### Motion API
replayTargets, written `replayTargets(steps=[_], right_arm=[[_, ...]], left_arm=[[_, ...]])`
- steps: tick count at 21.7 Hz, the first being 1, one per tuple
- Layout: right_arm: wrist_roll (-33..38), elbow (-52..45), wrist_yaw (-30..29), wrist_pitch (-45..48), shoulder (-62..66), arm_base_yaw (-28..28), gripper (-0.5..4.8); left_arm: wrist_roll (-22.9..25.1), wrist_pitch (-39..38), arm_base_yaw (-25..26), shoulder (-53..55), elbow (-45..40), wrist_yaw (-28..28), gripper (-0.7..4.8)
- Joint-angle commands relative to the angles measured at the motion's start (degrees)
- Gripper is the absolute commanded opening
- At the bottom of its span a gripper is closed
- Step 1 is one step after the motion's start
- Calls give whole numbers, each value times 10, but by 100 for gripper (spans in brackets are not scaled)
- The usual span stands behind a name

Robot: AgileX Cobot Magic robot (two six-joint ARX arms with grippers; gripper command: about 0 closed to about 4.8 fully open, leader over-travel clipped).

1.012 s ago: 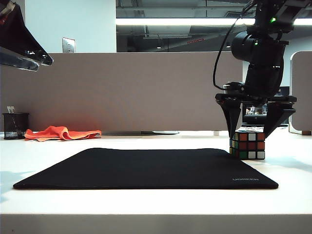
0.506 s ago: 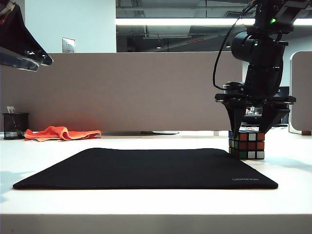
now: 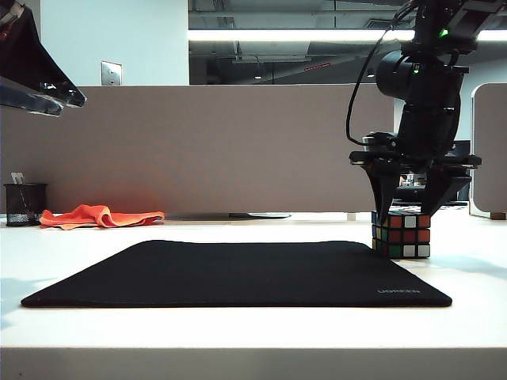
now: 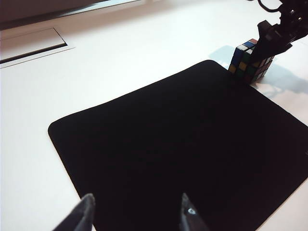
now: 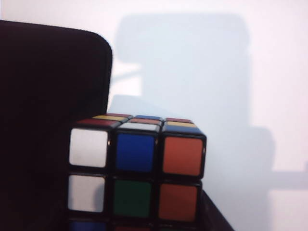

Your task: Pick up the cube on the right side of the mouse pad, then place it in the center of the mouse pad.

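The right tool (image 3: 402, 212) is clamped on the cube (image 3: 402, 235), which sits on the tabletop (image 3: 238, 332) at centre right, touching the mouse pad's (image 3: 238, 273) edge. Next: lift it, carry it leftward. The left tool (image 4: 136, 214) hangs apart, upper left.

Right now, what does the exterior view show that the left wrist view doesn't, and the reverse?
Exterior only: the orange cloth and the black pen cup at the table's far left. Left wrist only: the flush panel set into the tabletop, at the view's upper left. Both: the mouse pad, and the right end effector closed around the cube at the pad's right edge.
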Motion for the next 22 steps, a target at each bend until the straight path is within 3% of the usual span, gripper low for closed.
replayTargets(steps=[1,6,11,13,22], right_arm=[[0,3,-1,7,-27,1,251],[0,3,-6,11,-73,2,251],[0,3,-71,10,-109,9,251],[0,12,-107,6,-112,26,251],[0,40,-103,52,-109,119,252]], left_arm=[[1,3,0,-1,4,0,225],[2,3,0,-1,4,0,225],[2,3,0,-1,4,0,225],[2,3,0,-1,4,0,225],[0,3,0,-1,4,1,225]])
